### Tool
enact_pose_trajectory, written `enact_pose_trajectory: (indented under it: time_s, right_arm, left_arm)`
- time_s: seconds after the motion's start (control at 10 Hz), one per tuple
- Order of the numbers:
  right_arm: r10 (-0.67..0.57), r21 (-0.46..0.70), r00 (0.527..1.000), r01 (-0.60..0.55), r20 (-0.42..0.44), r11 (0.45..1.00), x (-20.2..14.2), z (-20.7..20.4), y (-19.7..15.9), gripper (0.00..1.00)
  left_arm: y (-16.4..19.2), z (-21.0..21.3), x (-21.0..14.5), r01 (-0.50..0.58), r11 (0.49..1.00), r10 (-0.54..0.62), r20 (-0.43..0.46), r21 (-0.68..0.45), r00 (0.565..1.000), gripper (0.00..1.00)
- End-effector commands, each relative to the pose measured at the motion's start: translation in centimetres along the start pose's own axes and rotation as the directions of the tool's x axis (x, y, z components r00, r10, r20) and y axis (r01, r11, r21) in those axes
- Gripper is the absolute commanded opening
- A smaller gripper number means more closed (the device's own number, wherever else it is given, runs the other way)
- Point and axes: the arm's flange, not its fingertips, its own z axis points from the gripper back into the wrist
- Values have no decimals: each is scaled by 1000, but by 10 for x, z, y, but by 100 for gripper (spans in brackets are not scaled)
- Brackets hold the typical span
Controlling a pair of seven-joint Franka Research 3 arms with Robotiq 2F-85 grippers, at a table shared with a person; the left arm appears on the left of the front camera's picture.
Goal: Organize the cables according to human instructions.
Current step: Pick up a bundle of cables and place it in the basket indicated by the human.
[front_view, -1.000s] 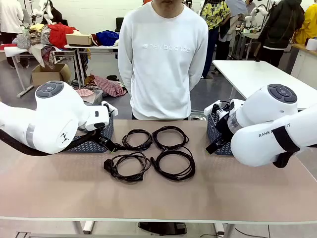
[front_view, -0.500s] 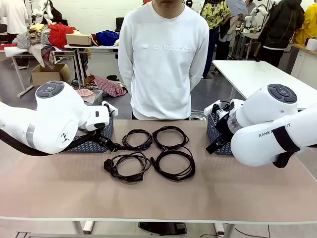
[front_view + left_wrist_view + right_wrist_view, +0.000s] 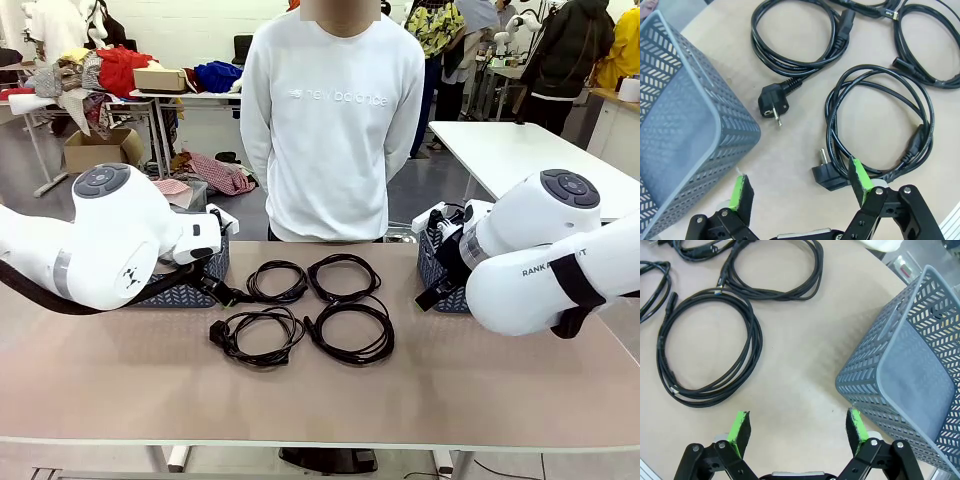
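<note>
1. Nothing on the surface (image 3: 320,410) has shifted since a second ago. The cables (image 3: 350,355) lie just as they did and both arms are parked the same. Only the person across from you swayed a touch.
2. You've got four black coils mid-surface in a two-by-two block, close together, between the two baskets. None is in a basket yet.
3. Handling guess: they look light, floppy and loosely looped, so pinching one strand will probably let the coil sag open. Grab the whole bunch of strands on one side of a loop, away from the chunky plug (image 3: 772,104).
4. Your left pincer (image 3: 798,175) is spread wide and empty, poised with the nearest coil (image 3: 829,120) by one finger and the left basket (image 3: 685,125) on the other side.
5. Your right pincer (image 3: 798,414) is wide and empty too, between a coil (image 3: 758,340) and the right basket (image 3: 905,365).
6. The person stands with arms drawn behind the back, so there's no pointing cue to follow.
</note>
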Motion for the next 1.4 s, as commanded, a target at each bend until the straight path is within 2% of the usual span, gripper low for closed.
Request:
enact_pose_trajectory:
  time_s: [0.0,0.5,1.0,1.3]
  right_arm:
    - [14,44,999,-16,40,999,0,13,-8,100]
    - [114,75,991,-120,75,990,-5,73,-22,100]
    - [179,247,962,-227,205,942,-34,120,-47,100]
    - [205,327,942,-289,267,900,-49,130,-64,100]
  left_arm:
    - [6,17,-3,11,1000,-10,22,-25,1000,100]
    - [27,84,-21,112,991,-106,79,-75,991,100]
    - [64,118,-50,229,946,-188,187,-230,964,100]
    - [88,122,-63,258,923,-203,206,-287,957,100]
